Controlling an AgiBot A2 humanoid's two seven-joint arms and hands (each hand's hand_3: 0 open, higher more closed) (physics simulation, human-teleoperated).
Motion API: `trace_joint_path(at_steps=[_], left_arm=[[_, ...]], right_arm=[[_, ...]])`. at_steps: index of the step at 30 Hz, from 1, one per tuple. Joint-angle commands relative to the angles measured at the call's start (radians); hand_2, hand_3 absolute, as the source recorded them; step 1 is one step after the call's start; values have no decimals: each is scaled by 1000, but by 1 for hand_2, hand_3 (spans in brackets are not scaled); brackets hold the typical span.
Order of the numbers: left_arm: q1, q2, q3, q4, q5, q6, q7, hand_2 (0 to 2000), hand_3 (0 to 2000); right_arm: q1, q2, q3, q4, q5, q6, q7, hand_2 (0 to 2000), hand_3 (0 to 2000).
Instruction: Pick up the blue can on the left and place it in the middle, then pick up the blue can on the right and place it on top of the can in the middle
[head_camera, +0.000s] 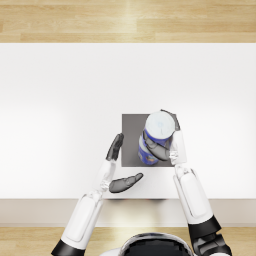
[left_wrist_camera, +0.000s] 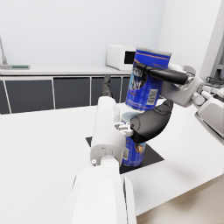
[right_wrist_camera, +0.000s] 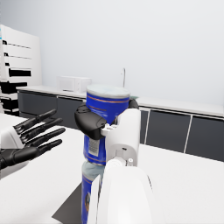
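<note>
Head view: white table (head_camera: 60, 110) with a dark grey mat (head_camera: 131, 135) near its front edge. Two blue cans sit over the mat. The lower can (head_camera: 145, 152) stands on the mat's right half; the upper can (head_camera: 159, 129) is held above it by the right hand (head_camera: 161, 148), dark fingers wrapped around its side. From this steep angle I cannot tell whether the upper can touches the lower one. Left hand (head_camera: 119, 167) is just left of the mat, holding nothing — fingers spread, one part pointing up along the mat edge, the thumb lying out toward the front.

Left wrist view: left hand (left_wrist_camera: 146, 122) sits at the forearm's end, close to the cans, gripping nothing. Behind it, the right hand (left_wrist_camera: 175, 81) clamps the upper can (left_wrist_camera: 146, 78) — fingers across its label. The lower can (left_wrist_camera: 133, 151) is on the mat (left_wrist_camera: 151, 153), partly hidden behind the left thumb. Upper can looks slightly tilted. A counter with dark cabinets (left_wrist_camera: 39, 92) and a white microwave (left_wrist_camera: 120, 56) is in the background.

Right wrist view: right hand (right_wrist_camera: 94, 122) grips the upper can (right_wrist_camera: 107, 111) around its middle. The lower can (right_wrist_camera: 89, 188) is directly below it on the mat (right_wrist_camera: 70, 208); the joint between them is partly hidden, contact unclear. Left hand (right_wrist_camera: 33, 140) is off to the side, fingers extended and apart, well clear of both cans.
</note>
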Motion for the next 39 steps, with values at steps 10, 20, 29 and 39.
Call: trace_joint_path(at_steps=[10, 20, 29, 39], left_arm=[[5, 31, -66, -78, 0, 0, 0, 0, 0], [71, 98, -153, -143, 0, 0, 0, 0, 0], [205, 174, -261, -179, 0, 0, 0, 0, 0], [292, 166, -496, -143, -1, 0, 0, 0, 0]], right_arm=[[0, -18, -6, -72, 0, -1, 1, 2000, 1520], [19, -28, -24, 64, 0, -37, -42, 0, 0], [109, 23, -96, 258, 1, -41, -49, 0, 0], [66, 20, -388, 335, 0, 229, 197, 0, 0]])
